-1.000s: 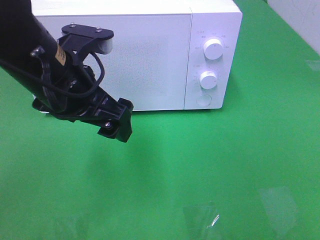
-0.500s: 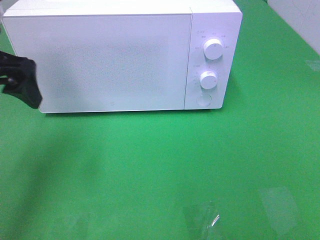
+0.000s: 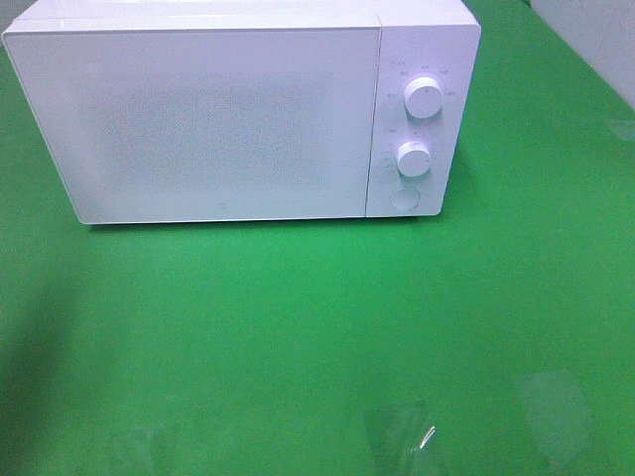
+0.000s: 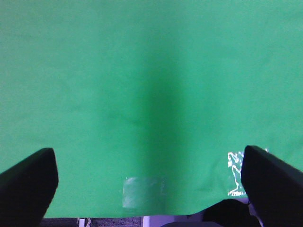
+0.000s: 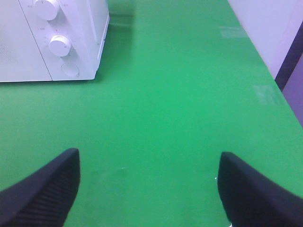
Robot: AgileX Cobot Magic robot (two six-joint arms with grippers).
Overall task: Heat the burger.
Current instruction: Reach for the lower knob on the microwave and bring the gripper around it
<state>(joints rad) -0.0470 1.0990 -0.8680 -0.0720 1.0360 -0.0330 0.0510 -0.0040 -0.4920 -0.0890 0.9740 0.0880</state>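
The burger is out of view in every frame. A white microwave (image 3: pixel 228 119) stands at the back of the green table with its door shut; its control panel corner also shows in the right wrist view (image 5: pixel 71 42). My left gripper (image 4: pixel 149 163) is open over bare green cloth, with nothing between its fingers. My right gripper (image 5: pixel 149 158) is open too, hovering over the cloth in front of and to the right of the microwave. Neither gripper appears in the high view.
The microwave panel carries two round knobs (image 3: pixel 424 99) (image 3: pixel 414 158) and a round button (image 3: pixel 404 198). Clear tape patches (image 3: pixel 397 431) lie on the cloth near the front edge. The table's right edge (image 5: pixel 279 94) meets a white wall.
The left arm, which hung in front of the microwave door a second ago, has swung off to the left and left the high view. The microwave has not moved.
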